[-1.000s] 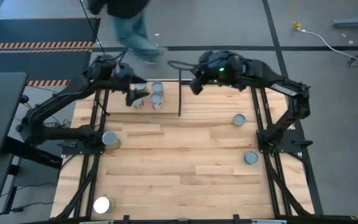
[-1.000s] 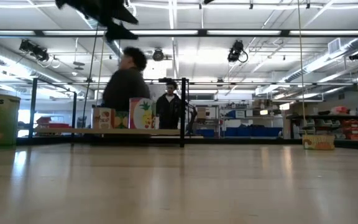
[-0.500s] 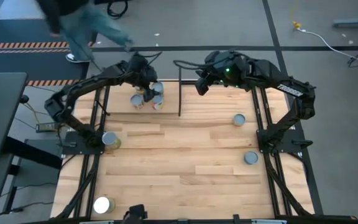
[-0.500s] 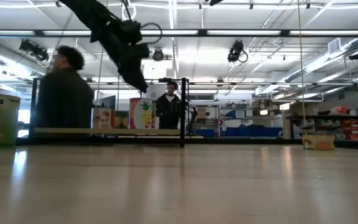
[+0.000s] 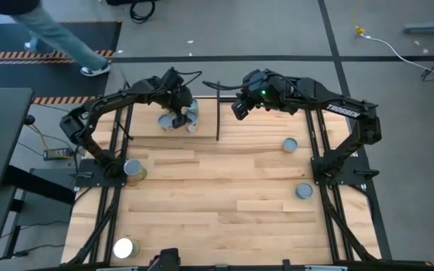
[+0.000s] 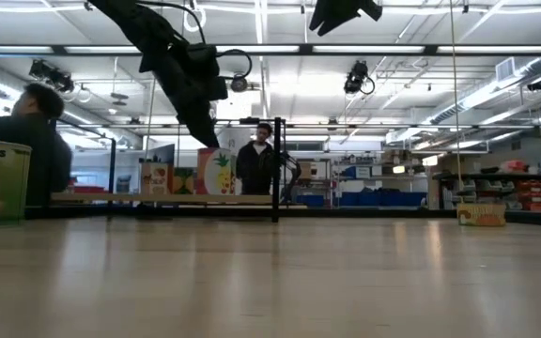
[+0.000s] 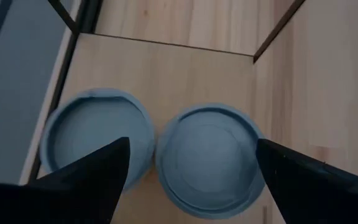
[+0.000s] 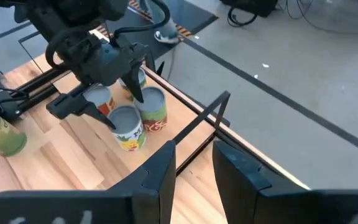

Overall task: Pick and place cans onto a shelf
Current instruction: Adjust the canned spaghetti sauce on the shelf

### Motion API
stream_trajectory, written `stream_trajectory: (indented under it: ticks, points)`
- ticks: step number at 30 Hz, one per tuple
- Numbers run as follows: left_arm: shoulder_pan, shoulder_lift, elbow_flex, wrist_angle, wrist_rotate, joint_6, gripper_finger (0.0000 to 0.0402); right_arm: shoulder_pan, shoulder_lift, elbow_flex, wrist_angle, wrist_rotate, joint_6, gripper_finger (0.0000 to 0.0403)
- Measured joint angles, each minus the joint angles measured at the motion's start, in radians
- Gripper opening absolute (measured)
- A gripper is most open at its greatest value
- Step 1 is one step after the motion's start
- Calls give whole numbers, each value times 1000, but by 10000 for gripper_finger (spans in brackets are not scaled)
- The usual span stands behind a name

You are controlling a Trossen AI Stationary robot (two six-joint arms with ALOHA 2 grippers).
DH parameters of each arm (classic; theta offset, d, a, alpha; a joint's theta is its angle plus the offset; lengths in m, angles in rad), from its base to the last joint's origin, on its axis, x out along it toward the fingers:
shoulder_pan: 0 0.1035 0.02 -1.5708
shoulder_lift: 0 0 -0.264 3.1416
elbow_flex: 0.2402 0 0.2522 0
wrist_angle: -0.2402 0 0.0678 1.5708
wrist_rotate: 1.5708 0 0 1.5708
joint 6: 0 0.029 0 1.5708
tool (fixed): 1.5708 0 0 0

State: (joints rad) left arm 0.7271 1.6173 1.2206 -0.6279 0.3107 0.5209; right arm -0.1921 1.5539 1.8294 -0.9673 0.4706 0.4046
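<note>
The left hand (image 5: 178, 111) hangs over the cans on the shelf (image 7: 185, 68) at the far edge of the tabletop (image 5: 224, 196), with its two fingers (image 7: 92, 177) spread wide and nothing between them. Right under it stand two cans (image 7: 209, 158) side by side and touching, each upright with its round blue-grey lid facing up. Half a second ago this hand was a bit farther back from the cans; now it sits right above them. The right hand (image 5: 239, 108) floats near the far edge too, beside the black rod (image 5: 218, 113) at the shelf's end, with its fingers (image 8: 160, 171) close together and holding nothing. It has moved only a little. Four more cans stand upright on the tabletop: two (image 5: 290, 144) near the right edge, one (image 5: 133, 169) near the left edge, and a glaring white one (image 5: 123, 248) at the near left corner.
</note>
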Motion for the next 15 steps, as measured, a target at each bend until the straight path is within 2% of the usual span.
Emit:
stream_trajectory:
  ticks: [9, 12, 15]
  points:
    - [64, 0, 0, 13, 9, -31, 355, 2, 0, -9, 2, -2, 43, 113]
    - [90, 0, 0, 62, 39, -137, 355, 2, 0, -9, 8, -2, 43, 113]
    - [110, 0, 0, 147, 63, -312, 354, 2, 0, -9, 9, -2, 45, 113]
